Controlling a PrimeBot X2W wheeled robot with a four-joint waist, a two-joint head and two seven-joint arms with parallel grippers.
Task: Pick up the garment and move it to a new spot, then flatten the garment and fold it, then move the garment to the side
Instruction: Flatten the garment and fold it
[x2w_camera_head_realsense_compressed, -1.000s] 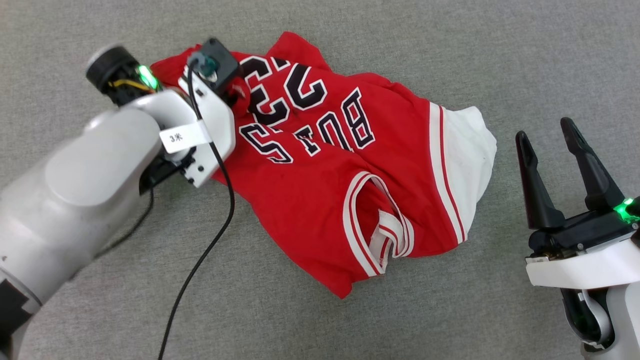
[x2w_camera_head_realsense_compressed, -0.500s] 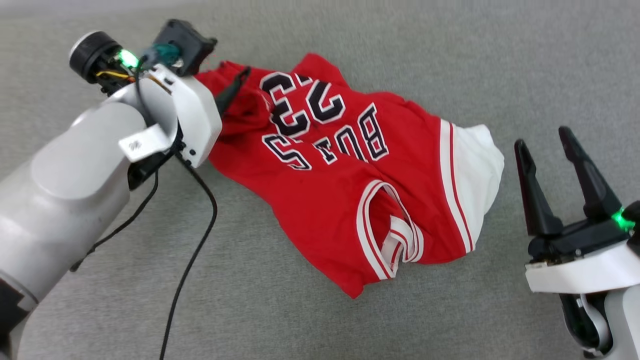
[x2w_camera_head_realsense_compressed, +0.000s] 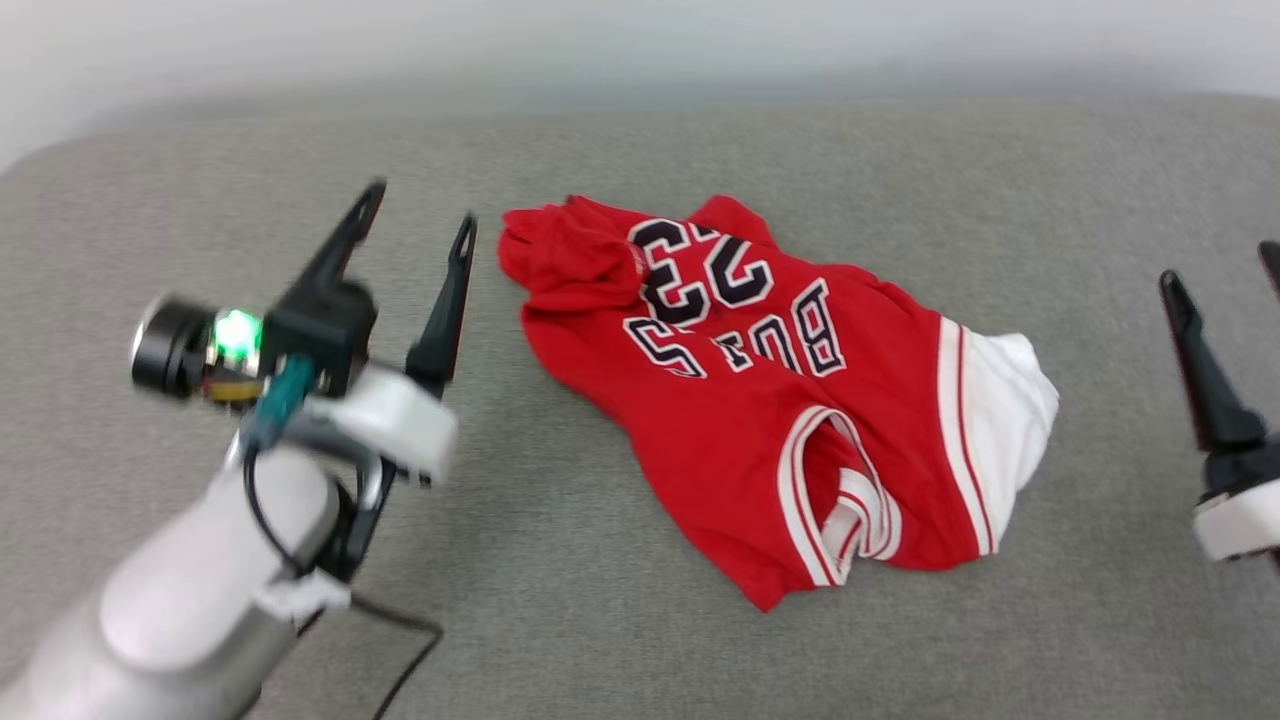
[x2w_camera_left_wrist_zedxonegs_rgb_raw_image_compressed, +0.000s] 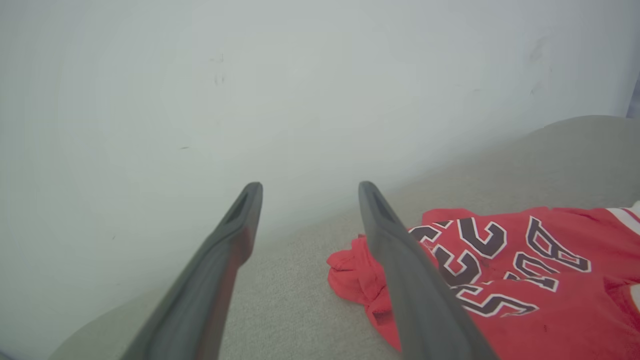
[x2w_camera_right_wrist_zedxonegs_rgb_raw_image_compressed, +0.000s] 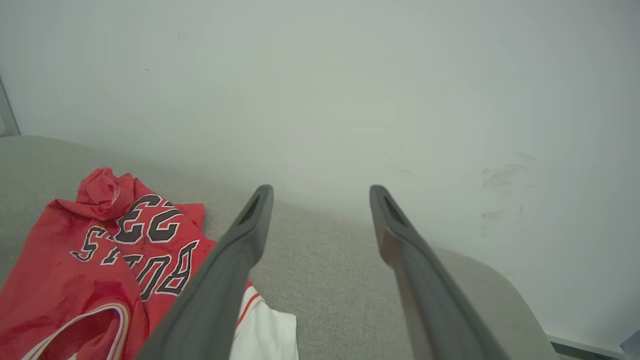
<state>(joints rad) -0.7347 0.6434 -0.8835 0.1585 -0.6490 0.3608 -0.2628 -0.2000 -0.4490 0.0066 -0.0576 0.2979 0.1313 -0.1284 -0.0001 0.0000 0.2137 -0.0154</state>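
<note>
**Head view.** The garment is laid crumpled on the grey surface, lettering up, white sleeve to the right, collar on the near side. The left gripper is held just left of the garment's far left corner, apart from it, jaws spread and empty. The right gripper is seen well apart at the right edge, jaws likewise spread.

**Left wrist view.** The jaws are spread with nothing between them. The garment is seen to their right, partly hidden by the right jaw. A pale wall is seen beyond.

**Right wrist view.** The jaws are spread and empty. The garment is seen to the left, its white sleeve partly covered by the left jaw.
</note>
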